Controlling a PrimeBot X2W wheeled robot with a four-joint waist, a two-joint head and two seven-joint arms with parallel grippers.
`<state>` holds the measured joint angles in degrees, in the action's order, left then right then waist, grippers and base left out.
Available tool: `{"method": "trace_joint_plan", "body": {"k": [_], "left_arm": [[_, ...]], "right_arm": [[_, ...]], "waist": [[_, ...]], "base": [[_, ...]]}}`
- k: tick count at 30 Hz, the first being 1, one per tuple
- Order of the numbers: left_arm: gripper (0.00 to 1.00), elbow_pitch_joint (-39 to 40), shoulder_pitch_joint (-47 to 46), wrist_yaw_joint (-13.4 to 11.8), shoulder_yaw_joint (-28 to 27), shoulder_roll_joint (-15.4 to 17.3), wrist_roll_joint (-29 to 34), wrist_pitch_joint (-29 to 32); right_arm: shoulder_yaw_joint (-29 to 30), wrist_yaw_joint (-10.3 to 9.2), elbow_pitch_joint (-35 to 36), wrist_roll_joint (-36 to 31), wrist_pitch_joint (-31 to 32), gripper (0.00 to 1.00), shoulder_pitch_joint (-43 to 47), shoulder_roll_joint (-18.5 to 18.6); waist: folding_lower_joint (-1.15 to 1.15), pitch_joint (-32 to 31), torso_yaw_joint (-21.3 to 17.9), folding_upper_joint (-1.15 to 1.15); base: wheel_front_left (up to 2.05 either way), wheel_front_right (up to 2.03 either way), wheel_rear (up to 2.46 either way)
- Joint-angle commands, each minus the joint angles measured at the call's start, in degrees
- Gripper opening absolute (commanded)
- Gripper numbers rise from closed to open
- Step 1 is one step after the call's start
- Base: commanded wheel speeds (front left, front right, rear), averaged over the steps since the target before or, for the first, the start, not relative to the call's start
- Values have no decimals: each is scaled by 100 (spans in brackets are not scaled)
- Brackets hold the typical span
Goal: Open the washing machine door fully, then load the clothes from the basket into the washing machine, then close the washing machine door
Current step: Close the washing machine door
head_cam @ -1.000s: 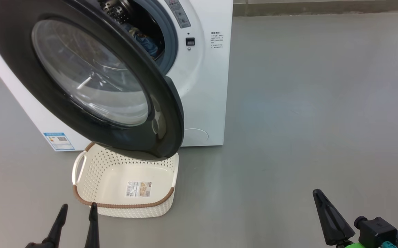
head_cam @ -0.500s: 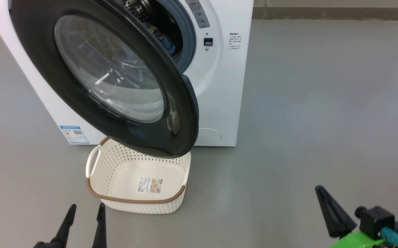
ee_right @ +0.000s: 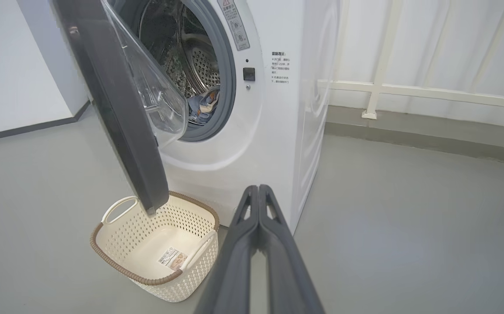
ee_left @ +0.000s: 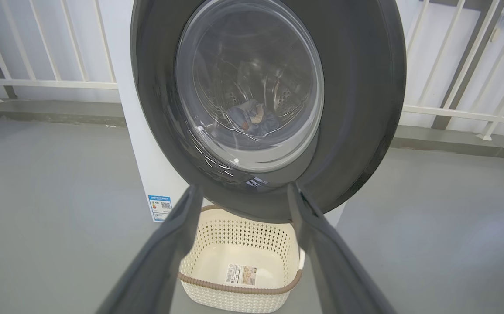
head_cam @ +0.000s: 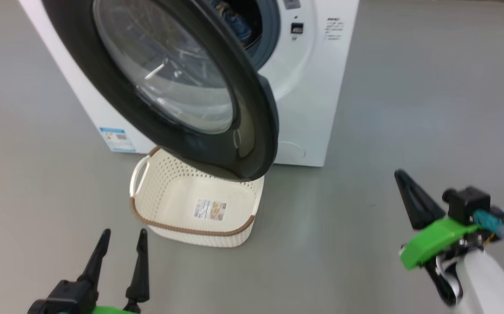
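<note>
The big white boxy washing machine (head_cam: 317,109) stands on the grey floor (head_cam: 409,109) before me. Its round black-rimmed glass door (head_cam: 256,109) stands partly open toward me, over the rear part of the small cream perforated plastic basket (head_cam: 190,230), which sits on the floor just before the machine. The light-blue bundle of clothes (ee_right: 201,107) lies inside the steel drum (ee_right: 199,65). My left claw (head_cam: 124,232) is near the basket's front left corner; my right claw (head_cam: 402,179) is well apart, to the right.

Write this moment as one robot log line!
washing machine door: open, untouched | clothes: inside washing machine | basket: empty | left hand: open, holding nothing | right hand: shut, holding nothing | next: close door
</note>
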<state>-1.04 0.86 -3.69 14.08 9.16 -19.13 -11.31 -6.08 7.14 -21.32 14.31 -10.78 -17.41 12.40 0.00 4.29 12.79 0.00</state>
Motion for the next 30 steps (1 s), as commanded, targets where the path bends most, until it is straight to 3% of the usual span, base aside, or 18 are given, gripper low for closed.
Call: {"method": "trace_joint_plan", "body": {"k": [1, 19, 24, 30], "left_arm": [[100, 46, -294, 54, -158, 46, 74, -85], [100, -342, -889, 215, -35, -215, 87, -335], [100, -383, -946, 230, -56, -257, 104, -354], [100, -413, -1001, 265, -112, -309, 117, -365]], "right_arm": [[-177, 35, 13, 59, -75, 0, -308, 72], [-696, 35, -1420, 344, -358, 0, -2498, 295], [-719, 35, -1335, 413, -400, 0, -2962, 291], [-927, 35, -588, 412, -418, 0, -3507, 240]], "waist": [[0, 212, 208, 0], [0, 836, 910, 0], [0, 903, 963, 0], [0, 966, 997, 0]], "base": [[0, 0, 0], [0, 0, 0], [0, 0, 0], [0, 0, 0]]}}
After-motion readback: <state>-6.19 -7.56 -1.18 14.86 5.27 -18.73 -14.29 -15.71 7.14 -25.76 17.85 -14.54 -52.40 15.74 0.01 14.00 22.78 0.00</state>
